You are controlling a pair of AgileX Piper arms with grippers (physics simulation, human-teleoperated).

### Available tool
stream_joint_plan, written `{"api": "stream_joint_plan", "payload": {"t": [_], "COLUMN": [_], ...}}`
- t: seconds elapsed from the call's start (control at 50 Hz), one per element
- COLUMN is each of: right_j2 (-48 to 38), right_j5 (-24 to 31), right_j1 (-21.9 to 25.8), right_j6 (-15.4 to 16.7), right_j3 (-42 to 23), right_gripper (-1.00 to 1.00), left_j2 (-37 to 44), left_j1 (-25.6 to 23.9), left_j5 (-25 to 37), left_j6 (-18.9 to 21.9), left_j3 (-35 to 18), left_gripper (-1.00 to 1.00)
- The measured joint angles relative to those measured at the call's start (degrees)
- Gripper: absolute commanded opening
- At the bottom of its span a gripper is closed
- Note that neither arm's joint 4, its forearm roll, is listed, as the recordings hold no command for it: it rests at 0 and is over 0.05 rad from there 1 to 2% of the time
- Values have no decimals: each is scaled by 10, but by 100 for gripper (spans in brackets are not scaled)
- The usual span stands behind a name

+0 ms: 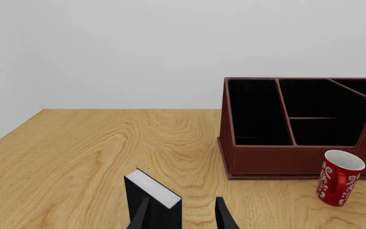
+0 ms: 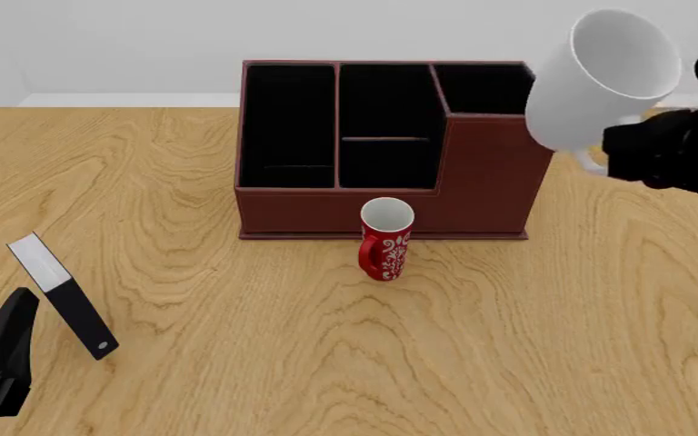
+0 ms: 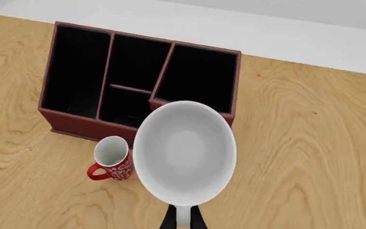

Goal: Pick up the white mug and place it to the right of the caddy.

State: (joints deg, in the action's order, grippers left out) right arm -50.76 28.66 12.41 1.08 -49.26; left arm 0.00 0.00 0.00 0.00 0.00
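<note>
The right gripper [image 3: 181, 220] pinches the white mug [image 2: 598, 77] by its handle, holding it tilted in the air at the front view's upper right, overlapping the caddy [image 2: 380, 150] corner. At lower left, the left gripper [image 1: 183, 214] stands parted by a black-and-white slab [image 2: 64, 295]. A red mug [image 2: 384, 238] stands just before the caddy.

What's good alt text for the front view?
The right gripper holds the white mug tilted in the air by its handle, above the caddy's right end. A red mug stands upright before the caddy; the left gripper sits near a black-and-white slab.
</note>
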Motion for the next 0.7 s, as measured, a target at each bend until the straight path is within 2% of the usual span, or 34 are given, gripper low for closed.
{"api": "stream_joint_plan", "payload": {"t": [0.36, 0.7], "right_j2": [59, 58], "right_j5": [33, 38], "right_j1": [-59, -92], "right_j6": [-6, -12], "right_j3": [2, -16], "right_gripper": [-100, -100], "left_j2": [0, 0], "left_j1": [0, 0], "left_j5": [0, 0], "left_j6": [0, 0], "left_j3": [0, 0], "left_gripper": [100, 100]}}
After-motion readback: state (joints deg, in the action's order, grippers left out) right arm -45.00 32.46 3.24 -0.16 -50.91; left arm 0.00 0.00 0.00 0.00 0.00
